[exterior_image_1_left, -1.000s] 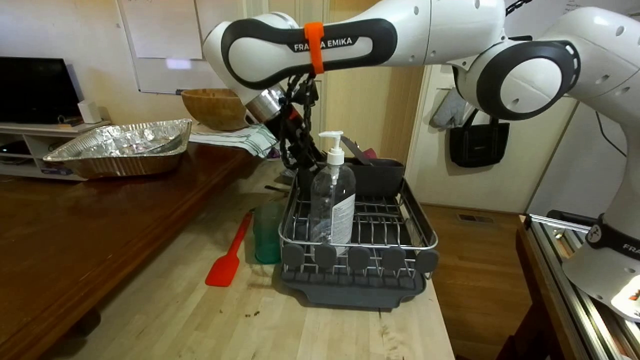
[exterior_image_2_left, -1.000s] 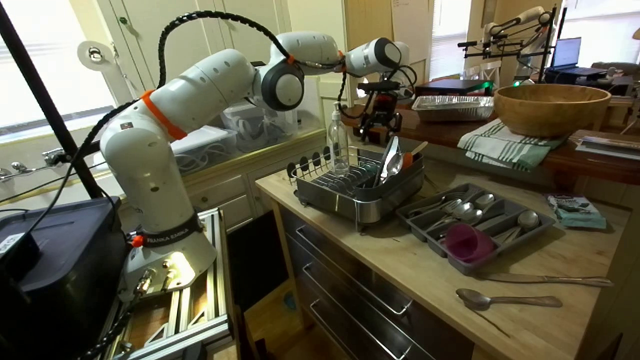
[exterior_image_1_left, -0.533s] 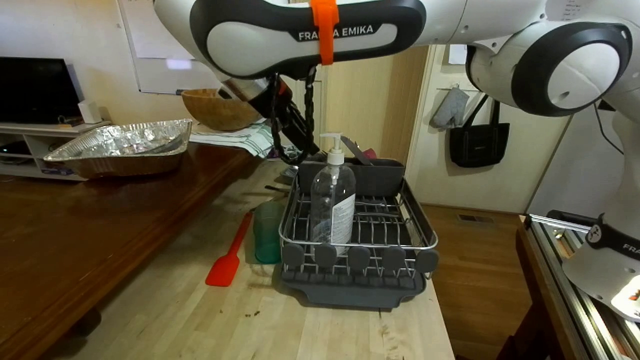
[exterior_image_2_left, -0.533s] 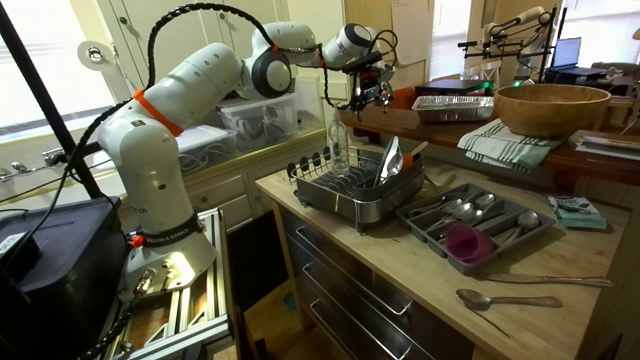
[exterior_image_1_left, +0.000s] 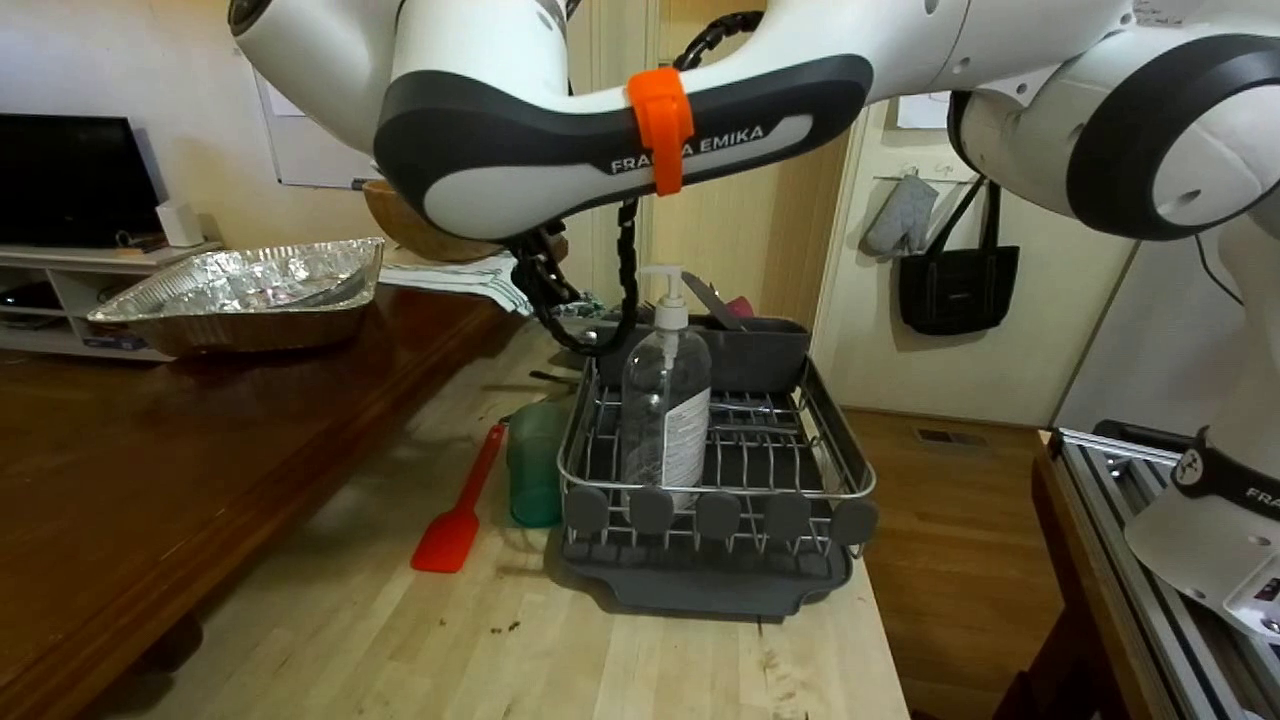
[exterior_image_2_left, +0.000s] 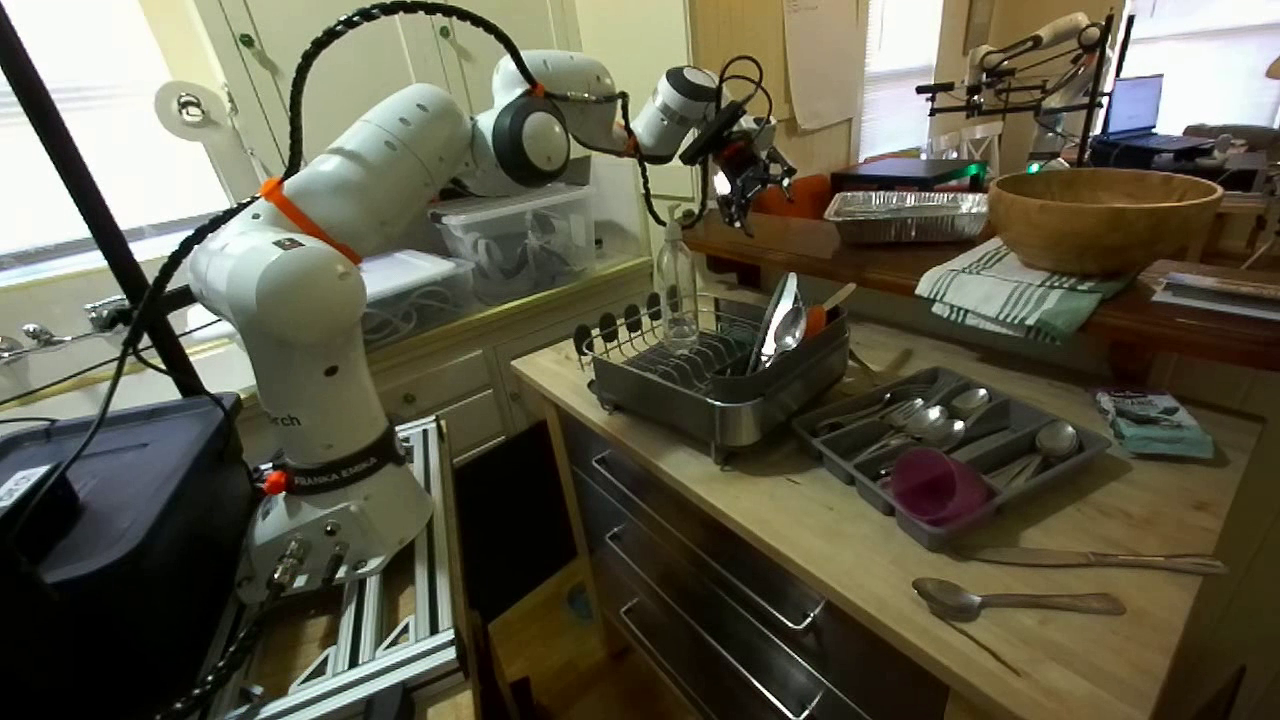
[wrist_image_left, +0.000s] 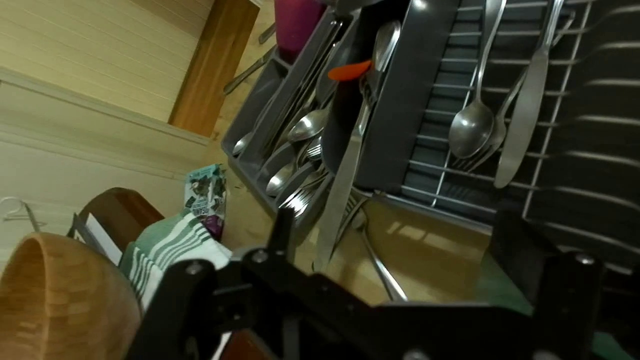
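Note:
My gripper (exterior_image_2_left: 765, 200) hangs in the air above the dish rack (exterior_image_2_left: 745, 410), tilted, near the top of the clear pump bottle (exterior_image_2_left: 678, 290). In the wrist view its fingers stand wide apart, and the gripper (wrist_image_left: 397, 217) has nothing between them. A knife (wrist_image_left: 340, 200) leans out of the rack's utensil holder (wrist_image_left: 395, 115), below the jaws. Inside the rack lie a spoon (wrist_image_left: 470, 130), a fork and a butter knife (wrist_image_left: 524, 115). Beside the rack is a grey cutlery tray (exterior_image_2_left: 865, 485) with a pink cup (exterior_image_2_left: 938, 487). The arm hides most of the gripper in an exterior view.
A red spatula (exterior_image_1_left: 450, 530) and a teal cup (exterior_image_1_left: 535, 480) lie left of the rack. The raised ledge holds a foil pan (exterior_image_1_left: 250, 325), a wooden bowl (exterior_image_2_left: 1100, 225) and a striped towel (exterior_image_2_left: 1010, 295). A loose spoon (exterior_image_2_left: 1050, 601) and packet (exterior_image_2_left: 1150, 425) are on the counter.
The gripper has risen away from the rack and tilted, its jaws staying open. The arm has lifted and turned. Light on the base has gone out. Objects have not moved.

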